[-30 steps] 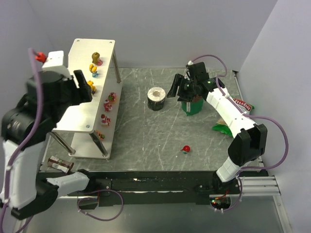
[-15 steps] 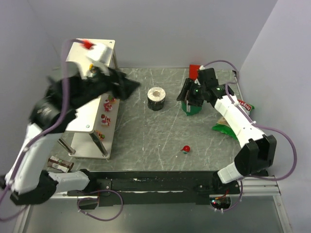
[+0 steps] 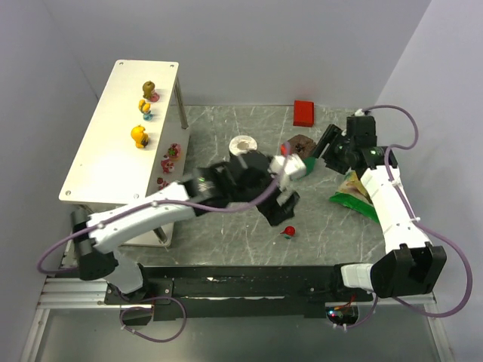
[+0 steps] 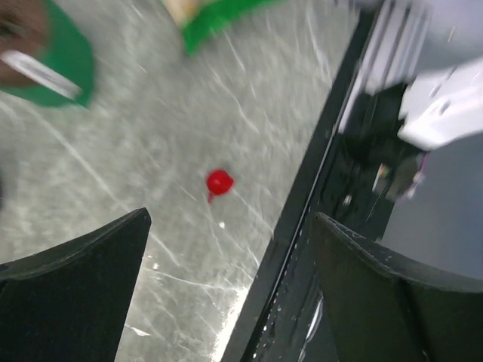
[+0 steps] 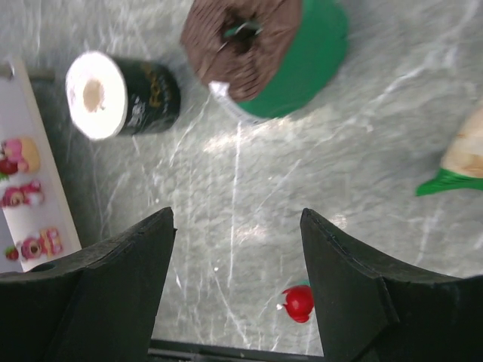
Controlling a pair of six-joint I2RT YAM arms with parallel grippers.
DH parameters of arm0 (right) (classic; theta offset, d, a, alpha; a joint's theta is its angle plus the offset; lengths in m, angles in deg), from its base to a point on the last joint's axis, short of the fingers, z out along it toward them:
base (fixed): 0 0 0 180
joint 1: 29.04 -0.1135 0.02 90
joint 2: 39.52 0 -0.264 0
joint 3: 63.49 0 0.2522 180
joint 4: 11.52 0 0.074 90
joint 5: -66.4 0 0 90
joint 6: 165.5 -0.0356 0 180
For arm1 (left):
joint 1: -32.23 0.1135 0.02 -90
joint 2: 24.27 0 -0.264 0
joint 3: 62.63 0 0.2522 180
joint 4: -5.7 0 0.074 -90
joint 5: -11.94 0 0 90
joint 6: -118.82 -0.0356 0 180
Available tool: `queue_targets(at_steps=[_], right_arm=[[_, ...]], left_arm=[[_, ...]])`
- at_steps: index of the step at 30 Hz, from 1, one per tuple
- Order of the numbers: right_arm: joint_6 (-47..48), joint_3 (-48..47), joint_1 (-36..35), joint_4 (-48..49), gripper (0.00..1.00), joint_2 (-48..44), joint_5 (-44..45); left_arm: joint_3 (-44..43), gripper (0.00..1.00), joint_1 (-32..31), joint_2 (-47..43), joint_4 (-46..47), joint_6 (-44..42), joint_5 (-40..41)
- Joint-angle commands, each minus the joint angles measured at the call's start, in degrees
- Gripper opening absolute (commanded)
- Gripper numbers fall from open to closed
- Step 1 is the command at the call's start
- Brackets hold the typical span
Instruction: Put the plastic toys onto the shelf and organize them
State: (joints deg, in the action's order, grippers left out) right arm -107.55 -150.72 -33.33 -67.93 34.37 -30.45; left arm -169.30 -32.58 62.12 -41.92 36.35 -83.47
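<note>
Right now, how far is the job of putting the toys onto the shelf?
Done: three toys on the shelf top, pink ones below. In hand: nothing; open left fingers head for the red toy. Left: shelving it.

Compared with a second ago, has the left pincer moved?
Yes. The left pincer swung right, away from the shelf, and is still high above the table, heading for the small red toy.

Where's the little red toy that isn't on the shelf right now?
In the top view the red toy lies on the table, right of centre near the front edge, just beyond the left gripper, whose open jaws frame it in the left wrist view.
</note>
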Motion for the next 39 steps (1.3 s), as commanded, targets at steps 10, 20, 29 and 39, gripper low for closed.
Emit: queue_targets(at_steps=[10,20,29,39], right_arm=[[2.3,5.0,6.8,-0.2,0.75,-6.7,-1.7],[3.1,4.4,7.9,-1.4,0.75,-7.2,-3.2],[3.7,1.8,8.4,-2.5,0.75,-6.7,-3.6],[3.8,1.1,8.8,-2.9,0.75,-6.2,-3.4]], left_arm=[[8.1,0.95,-3.7,14.2,11.8,-12.0,-7.1],[3.7,0.88,-3.6,25.4,11.7,-16.6,-6.3],[5.9,0.83,-2.4,28.5,15.2,-17.4,-4.3],[6.4,0.74,0.3,31.1,15.8,-16.9,-7.2]])
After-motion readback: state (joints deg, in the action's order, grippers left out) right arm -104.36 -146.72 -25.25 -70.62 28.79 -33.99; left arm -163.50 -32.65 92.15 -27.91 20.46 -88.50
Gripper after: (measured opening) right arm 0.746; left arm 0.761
